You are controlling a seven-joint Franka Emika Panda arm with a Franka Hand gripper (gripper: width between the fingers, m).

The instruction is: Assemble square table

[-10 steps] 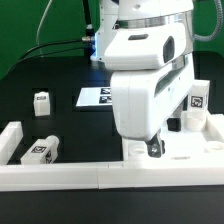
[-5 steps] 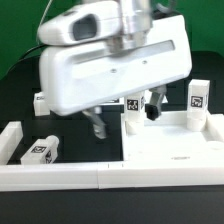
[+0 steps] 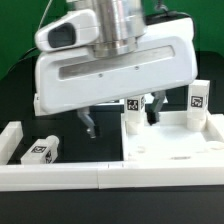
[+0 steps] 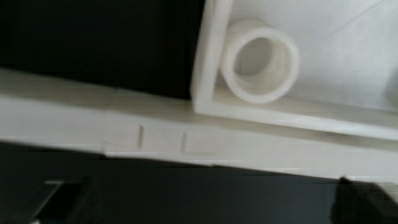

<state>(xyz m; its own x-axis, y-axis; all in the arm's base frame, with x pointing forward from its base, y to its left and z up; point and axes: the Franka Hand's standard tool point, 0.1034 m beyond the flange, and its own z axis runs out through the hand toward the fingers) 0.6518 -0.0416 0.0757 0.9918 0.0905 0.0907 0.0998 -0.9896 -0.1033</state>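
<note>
The white square table slab (image 3: 175,152) lies at the exterior view's right, against the low wall. Two white tagged legs stand upright at its far corners, one (image 3: 133,113) near my fingers and one (image 3: 198,98) at the right. Another leg (image 3: 42,150) lies on its side at the left. My gripper (image 3: 121,118) hangs open over the slab's left edge, its wide hand turned crosswise, with nothing between the fingers (image 3: 90,125). In the wrist view the slab's corner with a round socket (image 4: 262,65) shows beyond the open gripper (image 4: 214,205).
A long low white wall (image 3: 60,176) runs along the front, with a raised end block (image 3: 12,135) at the left; it crosses the wrist view as a pale band (image 4: 107,115). The table top is black. My hand hides much of the area behind it.
The hand has swung from upright to crosswise and risen from the slab's left front corner. Over the last half second it shifted slightly left. The jaws stayed open.
</note>
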